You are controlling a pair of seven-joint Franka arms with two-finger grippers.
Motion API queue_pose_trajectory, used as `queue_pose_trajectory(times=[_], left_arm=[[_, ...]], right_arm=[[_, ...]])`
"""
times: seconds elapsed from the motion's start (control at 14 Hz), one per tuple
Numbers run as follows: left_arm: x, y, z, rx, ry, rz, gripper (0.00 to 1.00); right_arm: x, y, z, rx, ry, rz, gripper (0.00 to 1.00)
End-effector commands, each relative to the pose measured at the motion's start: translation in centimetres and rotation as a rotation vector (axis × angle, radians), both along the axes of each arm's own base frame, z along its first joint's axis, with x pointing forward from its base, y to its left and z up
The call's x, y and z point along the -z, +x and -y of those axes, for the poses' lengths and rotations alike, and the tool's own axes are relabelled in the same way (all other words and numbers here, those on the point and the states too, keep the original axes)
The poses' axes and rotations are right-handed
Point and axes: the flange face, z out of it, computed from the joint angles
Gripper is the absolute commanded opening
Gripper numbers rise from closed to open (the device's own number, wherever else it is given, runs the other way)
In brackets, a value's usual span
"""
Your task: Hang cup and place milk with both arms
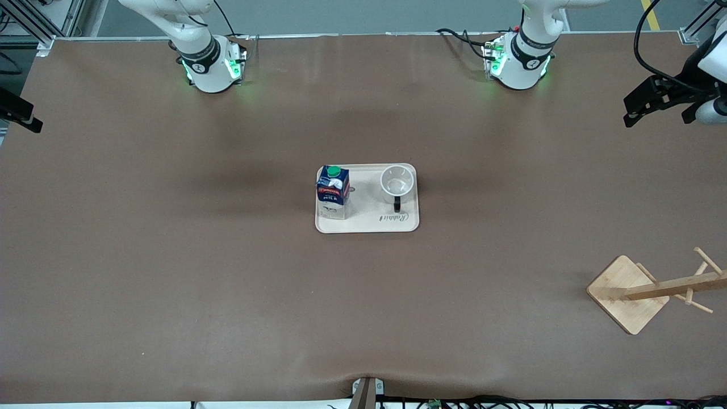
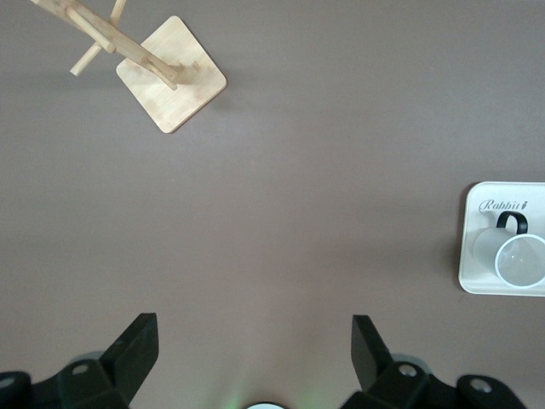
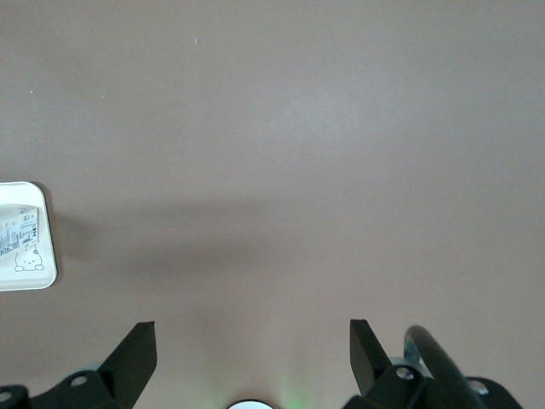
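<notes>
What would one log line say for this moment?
cup, milk: on tray | left gripper, right gripper: open, empty | rack: bare

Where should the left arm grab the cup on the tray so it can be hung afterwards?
Judging by its pose, grip the cup by its rim wall from above: it stands upright, mouth open upward. Keep the fingers off the black handle, which points toward the front camera and must stay free for a rack peg.
</notes>
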Motion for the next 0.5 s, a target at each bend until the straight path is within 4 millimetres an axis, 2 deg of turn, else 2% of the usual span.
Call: queue_pose_trajectory(times=[0.0,0.29,0.43], left_arm=[[-0.6,-0.4,-0.2,0.011,-0.002,-0.011,1.0],[-0.5,-0.1,0.0,0.003,-0.003,-0.011,1.0],[0.9,0.4,0.4,0.007,0.001,-0.041,1.0]], right_arm=[[-0.3,0.0,0.3,0.001,0.005,0.001,1.0],[-0.3,0.0,0.4,0.003,0.004,0.0,1.0],[-0.3,0.0,0.4,0.003,0.004,0.0,1.0]])
